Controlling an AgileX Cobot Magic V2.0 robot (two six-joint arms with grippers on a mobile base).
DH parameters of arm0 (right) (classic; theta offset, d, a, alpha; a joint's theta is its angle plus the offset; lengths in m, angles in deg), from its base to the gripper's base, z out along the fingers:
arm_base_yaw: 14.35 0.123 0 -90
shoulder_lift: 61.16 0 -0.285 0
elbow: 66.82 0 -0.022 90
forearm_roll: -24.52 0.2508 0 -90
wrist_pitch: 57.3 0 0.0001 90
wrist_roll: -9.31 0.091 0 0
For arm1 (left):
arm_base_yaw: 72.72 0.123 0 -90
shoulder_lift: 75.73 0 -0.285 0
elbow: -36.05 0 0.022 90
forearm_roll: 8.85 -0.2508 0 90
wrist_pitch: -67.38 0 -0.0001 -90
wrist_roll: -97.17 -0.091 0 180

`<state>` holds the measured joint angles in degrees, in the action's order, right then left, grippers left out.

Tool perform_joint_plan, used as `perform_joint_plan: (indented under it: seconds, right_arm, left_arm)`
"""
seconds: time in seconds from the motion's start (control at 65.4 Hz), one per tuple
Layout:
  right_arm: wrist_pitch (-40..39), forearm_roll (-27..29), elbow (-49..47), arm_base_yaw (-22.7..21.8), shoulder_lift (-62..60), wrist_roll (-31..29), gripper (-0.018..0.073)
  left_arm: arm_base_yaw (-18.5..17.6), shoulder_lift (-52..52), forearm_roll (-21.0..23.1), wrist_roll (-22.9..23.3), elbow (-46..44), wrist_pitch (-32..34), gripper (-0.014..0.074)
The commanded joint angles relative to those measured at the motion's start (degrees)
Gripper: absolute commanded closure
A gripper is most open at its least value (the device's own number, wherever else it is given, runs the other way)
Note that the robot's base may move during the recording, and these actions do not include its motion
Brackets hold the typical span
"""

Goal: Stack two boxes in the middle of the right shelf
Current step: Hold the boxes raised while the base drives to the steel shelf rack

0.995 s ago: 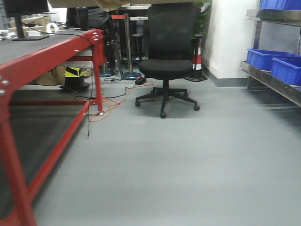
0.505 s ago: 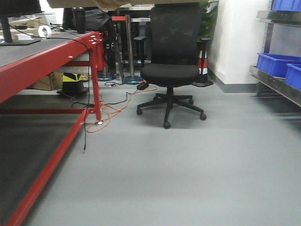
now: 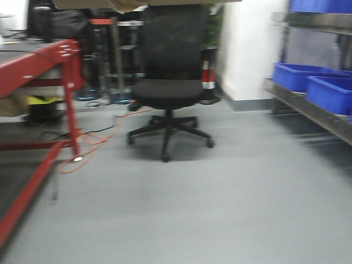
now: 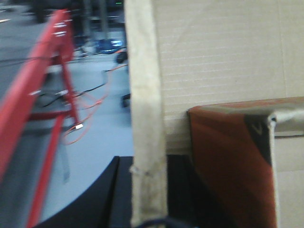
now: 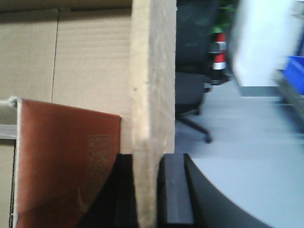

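A brown cardboard box fills both wrist views, its corrugated wall close to the cameras. My left gripper is shut on an upright flap edge of this box. My right gripper is shut on the opposite flap edge. A glossy red-brown taped surface lies against the wall inside; whether it is the second box I cannot tell. In the front view the box's underside shows along the top edge. The steel shelf runs along the right.
Blue bins sit on the shelf's lower level, and another level is above. A black office chair stands ahead on the grey floor. A red-framed table is at the left, with orange cables by its leg. A white pillar stands behind.
The chair and red table have slid left in the front view and the shelf with blue bins has come further in. The picture is now blurred. Both grips are unchanged.
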<state>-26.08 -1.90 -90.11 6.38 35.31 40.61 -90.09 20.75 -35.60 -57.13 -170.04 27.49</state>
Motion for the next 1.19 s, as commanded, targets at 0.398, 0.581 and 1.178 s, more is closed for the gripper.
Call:
perform_joint_plan:
  seconds: [0.398, 0.581, 1.178]
  right_arm:
    - [-4.72, -0.20, -0.87, -0.06, -1.30, 0.16, 0.0711]
    - [-4.72, -0.20, -0.87, -0.06, -1.30, 0.16, 0.0711]
    - [-4.72, -0.20, -0.87, -0.06, -1.30, 0.16, 0.0711]
  left_arm:
    - [0.07, -0.42, -0.87, -0.08, -0.53, 2.33, 0.0708]
    - [0.07, -0.42, -0.87, -0.08, -0.53, 2.33, 0.0708]
    - [0.07, -0.42, -0.87, -0.08, -0.53, 2.33, 0.0708]
